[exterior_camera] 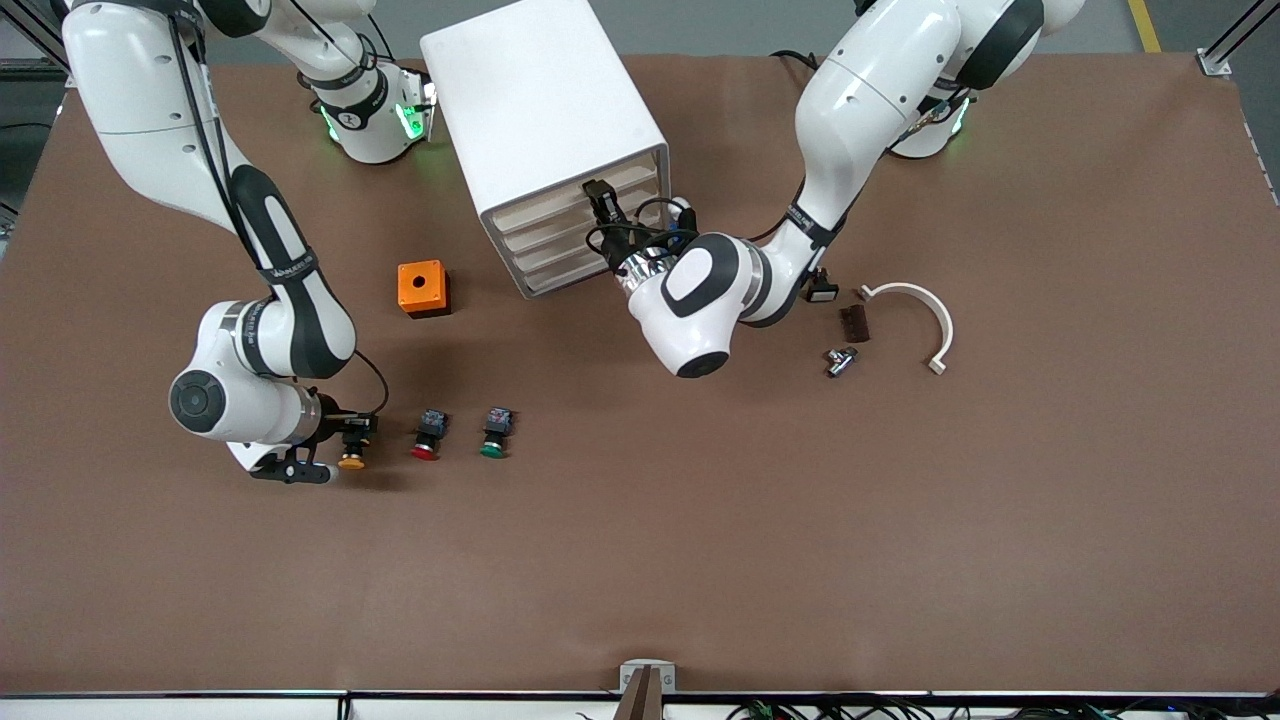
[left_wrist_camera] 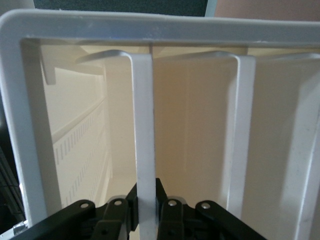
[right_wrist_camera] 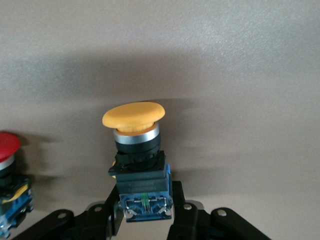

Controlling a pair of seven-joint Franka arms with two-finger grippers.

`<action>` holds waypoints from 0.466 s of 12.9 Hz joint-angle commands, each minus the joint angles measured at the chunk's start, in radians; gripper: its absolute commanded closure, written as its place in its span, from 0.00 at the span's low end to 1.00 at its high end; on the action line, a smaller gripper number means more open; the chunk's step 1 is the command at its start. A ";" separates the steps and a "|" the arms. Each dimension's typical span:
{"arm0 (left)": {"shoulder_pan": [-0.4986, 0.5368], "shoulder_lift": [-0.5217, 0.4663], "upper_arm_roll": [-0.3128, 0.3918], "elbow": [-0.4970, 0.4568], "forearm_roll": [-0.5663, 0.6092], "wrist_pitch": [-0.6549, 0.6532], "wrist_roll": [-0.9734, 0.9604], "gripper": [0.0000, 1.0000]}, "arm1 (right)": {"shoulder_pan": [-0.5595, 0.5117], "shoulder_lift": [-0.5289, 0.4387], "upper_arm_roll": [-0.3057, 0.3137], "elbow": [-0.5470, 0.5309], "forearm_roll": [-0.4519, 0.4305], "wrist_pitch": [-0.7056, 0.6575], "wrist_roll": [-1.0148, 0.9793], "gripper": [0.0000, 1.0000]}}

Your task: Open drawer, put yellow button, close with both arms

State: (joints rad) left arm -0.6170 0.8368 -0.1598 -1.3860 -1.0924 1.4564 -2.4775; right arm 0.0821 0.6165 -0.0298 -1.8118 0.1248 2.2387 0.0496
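Yellow button [right_wrist_camera: 135, 150] pinched in right gripper [exterior_camera: 345, 440] jaws; left gripper [left_wrist_camera: 146, 205] jaws pinching drawer [exterior_camera: 575, 200] front.

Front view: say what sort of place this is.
Probably a robotics lab bench for manipulation trials. Two white arms are mounted at a brown-covered table, aluminium framing stands at its corner, and loose test items lie out: a white drawer cabinet and push buttons such as the yellow button.

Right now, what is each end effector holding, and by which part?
Right end effector: yellow button, by its bluish rear block. Left end effector: the drawer, by its front lip.
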 commanded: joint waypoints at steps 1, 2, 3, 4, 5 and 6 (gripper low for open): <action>0.067 0.005 0.016 0.013 0.000 0.010 -0.008 0.99 | -0.004 -0.017 0.007 0.093 0.022 -0.156 0.004 0.98; 0.095 0.007 0.016 0.021 0.005 0.009 -0.005 0.99 | -0.010 -0.020 0.008 0.121 0.050 -0.213 0.016 0.99; 0.126 0.013 0.016 0.025 0.006 0.010 0.041 0.98 | -0.012 -0.030 0.005 0.140 0.097 -0.256 0.021 0.99; 0.149 0.024 0.016 0.037 0.003 0.013 0.104 0.96 | -0.012 -0.047 0.005 0.152 0.122 -0.296 0.025 0.99; 0.164 0.033 0.016 0.048 0.003 0.018 0.133 0.95 | -0.012 -0.061 0.004 0.161 0.134 -0.329 0.045 0.99; 0.171 0.039 0.017 0.048 0.003 0.037 0.146 0.84 | -0.010 -0.084 0.005 0.167 0.139 -0.356 0.097 0.99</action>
State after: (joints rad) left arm -0.4575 0.8420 -0.1523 -1.3651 -1.0923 1.4511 -2.3983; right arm 0.0816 0.5778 -0.0314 -1.6497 0.2323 1.9352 0.0876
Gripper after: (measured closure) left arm 0.894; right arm 0.581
